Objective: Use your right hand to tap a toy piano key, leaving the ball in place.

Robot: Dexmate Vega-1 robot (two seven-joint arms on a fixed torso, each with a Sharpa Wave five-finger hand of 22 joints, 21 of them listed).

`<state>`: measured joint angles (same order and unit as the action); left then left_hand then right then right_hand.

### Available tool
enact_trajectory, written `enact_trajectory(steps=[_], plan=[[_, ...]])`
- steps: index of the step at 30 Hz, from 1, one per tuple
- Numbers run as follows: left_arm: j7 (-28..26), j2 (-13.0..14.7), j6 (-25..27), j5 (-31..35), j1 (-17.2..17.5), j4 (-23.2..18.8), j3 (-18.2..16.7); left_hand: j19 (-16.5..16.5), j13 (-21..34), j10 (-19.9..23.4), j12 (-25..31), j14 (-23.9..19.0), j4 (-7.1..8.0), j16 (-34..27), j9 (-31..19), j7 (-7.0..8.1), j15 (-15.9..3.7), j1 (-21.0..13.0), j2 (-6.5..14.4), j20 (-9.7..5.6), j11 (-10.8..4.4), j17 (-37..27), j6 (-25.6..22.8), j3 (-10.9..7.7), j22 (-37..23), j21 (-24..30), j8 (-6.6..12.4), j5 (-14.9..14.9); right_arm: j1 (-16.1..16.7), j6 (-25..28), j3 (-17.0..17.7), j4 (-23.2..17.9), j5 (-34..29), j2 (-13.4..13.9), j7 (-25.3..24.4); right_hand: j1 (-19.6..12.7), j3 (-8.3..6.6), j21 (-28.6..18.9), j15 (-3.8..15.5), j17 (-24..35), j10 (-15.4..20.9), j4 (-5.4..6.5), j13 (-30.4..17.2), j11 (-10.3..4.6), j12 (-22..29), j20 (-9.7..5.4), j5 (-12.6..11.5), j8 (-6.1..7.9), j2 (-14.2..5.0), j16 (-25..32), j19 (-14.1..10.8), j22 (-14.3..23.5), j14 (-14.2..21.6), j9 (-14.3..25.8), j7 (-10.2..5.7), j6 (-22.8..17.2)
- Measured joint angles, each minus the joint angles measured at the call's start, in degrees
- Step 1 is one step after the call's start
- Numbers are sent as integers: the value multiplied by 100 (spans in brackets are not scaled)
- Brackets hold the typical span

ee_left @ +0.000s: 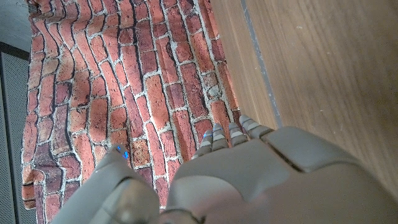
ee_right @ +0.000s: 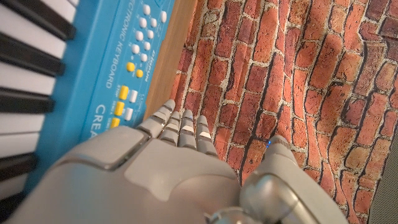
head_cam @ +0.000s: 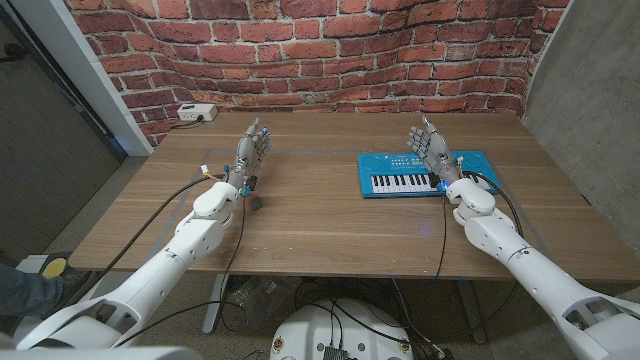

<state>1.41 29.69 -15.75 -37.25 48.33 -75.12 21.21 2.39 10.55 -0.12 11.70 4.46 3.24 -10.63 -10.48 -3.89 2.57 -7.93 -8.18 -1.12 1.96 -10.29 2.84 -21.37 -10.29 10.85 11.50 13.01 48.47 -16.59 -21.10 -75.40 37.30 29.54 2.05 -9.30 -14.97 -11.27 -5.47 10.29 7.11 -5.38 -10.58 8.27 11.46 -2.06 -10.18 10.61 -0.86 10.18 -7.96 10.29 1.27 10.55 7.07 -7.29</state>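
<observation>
A blue toy piano [head_cam: 400,176] with black and white keys lies on the right half of the wooden table [head_cam: 320,225]. My right hand [head_cam: 432,148] hovers over the piano's right part with its fingers straight and apart, holding nothing. The right wrist view has that hand [ee_right: 155,180] beside the piano's [ee_right: 74,68] keys and buttons. A small dark ball [head_cam: 257,202] sits on the table close to my left wrist. My left hand [head_cam: 252,153] stands upright with fingers spread and nothing in it. Its back [ee_left: 249,180] fills the lower part of the left wrist view.
A white socket box [head_cam: 196,113] lies at the table's back left corner. A brick wall [head_cam: 330,50] stands right behind the table. Bare wood [head_cam: 310,160] stretches between the two hands and toward the front edge.
</observation>
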Motion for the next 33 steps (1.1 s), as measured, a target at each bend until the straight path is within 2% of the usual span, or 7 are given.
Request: enact_trajectory(steps=[2, 3, 11, 12, 15, 22, 33], plan=[[-23, 0, 14, -4, 0, 0, 0, 0, 0, 22, 0, 0, 0, 0, -8, -25, 0, 0, 0, 0, 21, 0, -26, 0, 0, 0, 0, 0, 29, 0, 13, -26, 0, 1, 0, 0, 0, 0, 0, 0, 0, 0, 0, 0, 7, 0, 0, 0, 0, 0, 0, 0, 0, 0, -11, -12], [-34, 79, 24, -4, 104, -184, -27, 0, 0, 30, 0, 0, 0, 0, -8, -25, 0, 0, 0, 0, 30, 0, -26, 0, 0, 0, 0, 0, 47, -54, 23, -41, 15, 2, 8, 0, 0, 0, 0, 0, 0, 0, 0, 0, 21, 0, 0, 0, 0, 0, 0, 0, 0, 0, -20, -20], [-164, 79, 81, 3, 104, -184, -27, 0, 0, 53, 0, -1, 0, 0, -7, -55, -1, -53, -51, 0, 9, 0, -57, 0, 0, 0, 0, 0, 280, -54, 120, -310, 15, 82, 8, 0, 3, -43, -3, -1, 95, -1, 0, 8, 64, 0, 0, 100, 0, 43, -83, 0, 118, 14, -61, -272], [-181, 257, 94, 9, 350, -577, -102, 0, -1, 53, 0, -1, 0, 0, -8, -55, -1, -60, -43, 0, 9, 0, -57, 0, 0, 0, 0, 0, 294, -345, 127, -328, -76, 88, -128, 0, 18, -43, 2, -1, 95, -16, 0, 8, 64, 0, 0, 126, 0, 43, -84, 0, 124, 24, -72, -322], [-220, 320, 121, 24, 417, -694, -127, -1, -1, 74, 0, -1, 0, 0, -7, -55, -1, -89, -13, 0, 31, 0, -58, 0, 0, 0, 0, 45, 397, -418, 166, -451, -112, 132, -181, 0, 18, -43, -6, -1, 95, -16, 0, 8, 64, -29, 0, 148, 0, 43, -113, 0, 134, 26, -71, -378], [-254, 431, 134, 63, 509, -851, -174, -1, -1, 127, 45, -82, 0, 0, -6, -69, -6, -67, 42, 0, 38, 1, -104, 1, 1, 44, 0, 46, 579, -572, 243, -681, -192, 215, -259, 0, 18, -43, 3, -1, 144, -16, 0, -4, 64, 0, 0, 124, 0, 43, -164, -1, 183, 26, -122, -322], [-263, 515, 130, 133, 576, -969, -210, -157, -2, 300, 89, -261, -25, -44, 9, -52, -11, -134, 108, 51, 52, 1, -265, -24, 2, 90, 47, 46, 724, -676, 308, -851, -250, 312, -286, 1, 43, -84, 35, -2, 215, -40, 1, 1, 108, 0, 1, 124, 0, 43, -204, -1, 216, 25, -104, -302]])
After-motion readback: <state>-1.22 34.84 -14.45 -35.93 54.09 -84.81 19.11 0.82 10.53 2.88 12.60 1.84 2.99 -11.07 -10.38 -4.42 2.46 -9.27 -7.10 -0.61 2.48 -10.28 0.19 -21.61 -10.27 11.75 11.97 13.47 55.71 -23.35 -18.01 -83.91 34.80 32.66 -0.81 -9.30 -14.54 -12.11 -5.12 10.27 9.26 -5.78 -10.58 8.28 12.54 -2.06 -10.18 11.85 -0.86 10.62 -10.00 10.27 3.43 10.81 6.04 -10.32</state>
